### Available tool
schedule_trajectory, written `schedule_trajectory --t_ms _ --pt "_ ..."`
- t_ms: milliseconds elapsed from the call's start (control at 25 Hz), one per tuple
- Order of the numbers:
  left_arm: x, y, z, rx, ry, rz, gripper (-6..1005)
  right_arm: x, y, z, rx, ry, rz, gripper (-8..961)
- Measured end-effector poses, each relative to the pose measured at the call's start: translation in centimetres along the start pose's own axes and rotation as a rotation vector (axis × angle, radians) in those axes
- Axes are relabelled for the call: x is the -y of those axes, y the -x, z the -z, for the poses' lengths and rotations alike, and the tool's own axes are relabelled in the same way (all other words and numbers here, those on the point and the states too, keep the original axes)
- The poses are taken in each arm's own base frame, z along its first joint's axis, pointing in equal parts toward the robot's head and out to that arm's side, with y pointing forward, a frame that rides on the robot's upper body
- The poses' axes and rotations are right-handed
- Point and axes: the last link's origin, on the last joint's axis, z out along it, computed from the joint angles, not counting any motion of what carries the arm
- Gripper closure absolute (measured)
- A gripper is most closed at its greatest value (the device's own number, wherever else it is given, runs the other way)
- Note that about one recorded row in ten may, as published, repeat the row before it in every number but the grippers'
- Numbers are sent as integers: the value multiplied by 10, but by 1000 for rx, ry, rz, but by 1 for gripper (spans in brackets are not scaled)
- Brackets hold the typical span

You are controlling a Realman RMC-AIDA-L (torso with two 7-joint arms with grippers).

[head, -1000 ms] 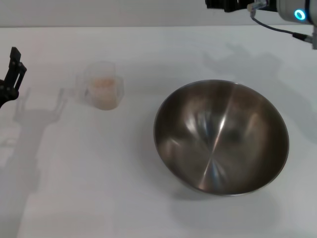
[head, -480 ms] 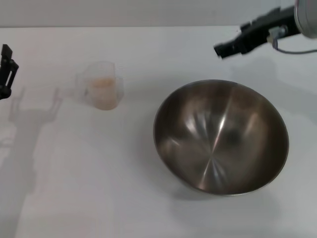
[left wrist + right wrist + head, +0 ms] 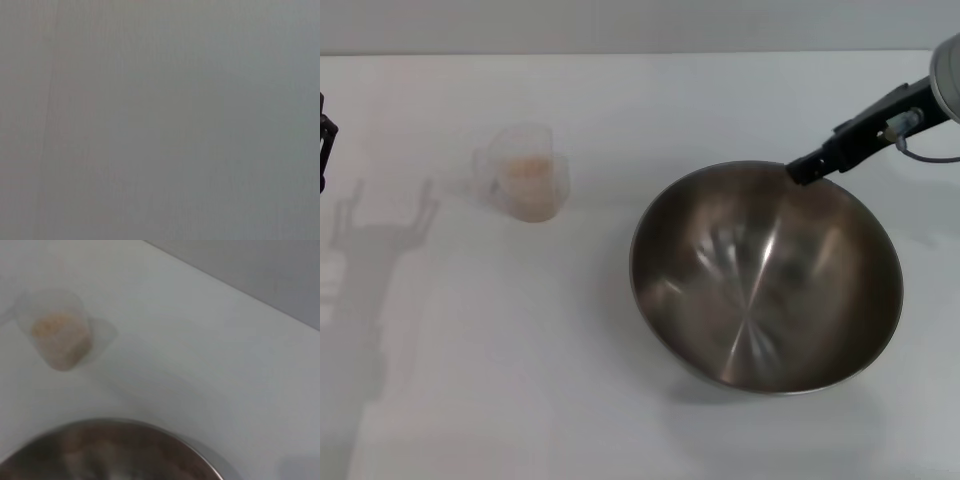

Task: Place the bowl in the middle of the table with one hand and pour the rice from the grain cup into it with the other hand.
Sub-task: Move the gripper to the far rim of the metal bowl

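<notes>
Down from the far right corner comes my right gripper (image 3: pixel 807 168), now at the far rim of the bowl (image 3: pixel 765 280), while my left gripper (image 3: pixel 323 140) has slid almost off the left edge.

Nothing of the task is done yet, as I judge it: the bowl sits right of the table's (image 3: pixel 520 380) middle and is not gripped, and the rice (image 3: pixel 527 172) lies in the grain cup (image 3: pixel 525 172), upright near the far left. Moving the bowl to the centre and pouring both remain. My right arm reaches in slantwise from the right edge, its dark tip just over the rim; whether its fingers are spread or pressed together I cannot tell, but those of the left are spread.
</notes>
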Motion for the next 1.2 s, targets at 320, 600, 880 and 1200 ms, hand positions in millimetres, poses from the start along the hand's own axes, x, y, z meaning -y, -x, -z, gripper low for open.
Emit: schedule_trajectory --t_ms 320,600,880,1200 --pt "-1 0 0 -1 0 3 169 10 -17 -19 -70 17 -30 268" --pt "-1 0 -1 -3 2 4 169 14 -26 -33 -97 35 -49 276" --pt "-1 -1 -3 -7 4 3 169 17 -32 -46 -111 49 -67 284" --pt "-1 -1 -3 -8 2 3 169 13 -32 -52 -97 89 -64 337"
